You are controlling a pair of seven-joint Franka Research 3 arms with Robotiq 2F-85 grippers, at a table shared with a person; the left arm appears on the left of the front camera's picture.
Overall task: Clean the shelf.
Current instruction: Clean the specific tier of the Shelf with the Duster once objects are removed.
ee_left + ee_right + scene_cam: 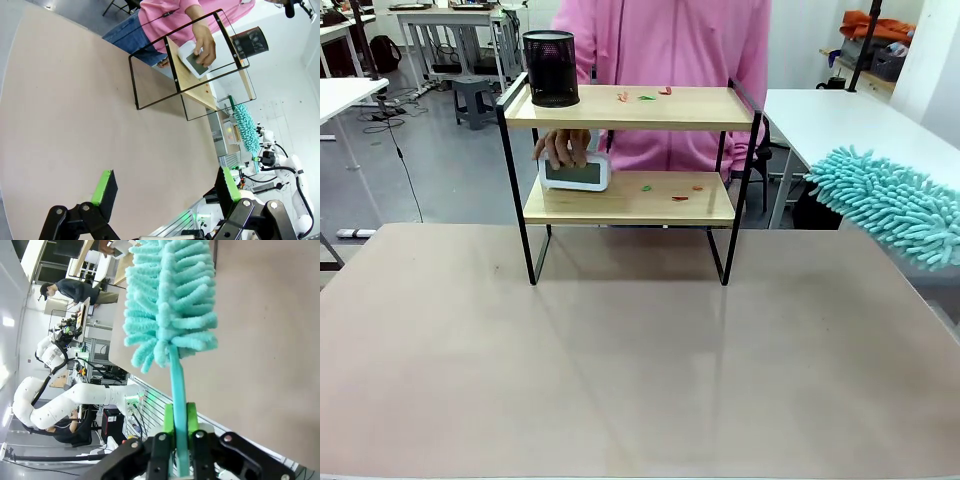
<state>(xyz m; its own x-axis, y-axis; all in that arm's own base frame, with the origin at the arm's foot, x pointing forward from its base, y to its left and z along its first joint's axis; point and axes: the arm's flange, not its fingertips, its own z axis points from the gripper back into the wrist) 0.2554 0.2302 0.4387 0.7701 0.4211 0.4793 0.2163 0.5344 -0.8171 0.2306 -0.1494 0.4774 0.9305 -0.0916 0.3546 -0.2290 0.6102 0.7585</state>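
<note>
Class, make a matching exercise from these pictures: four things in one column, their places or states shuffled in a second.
1 black mesh cup
2 white clock
3 teal duster
4 left end effector

A open, empty
B top board of the shelf
C lower board, under a person's hand
D clamped in the right end effector

Pairs: 1-B, 2-C, 3-D, 4-A

Front: across flat tan table (620,380) to black-framed wooden shelf (630,200). Left wrist: low, sideways, same shelf farther off. Right wrist: sideways, by table edge.
</note>
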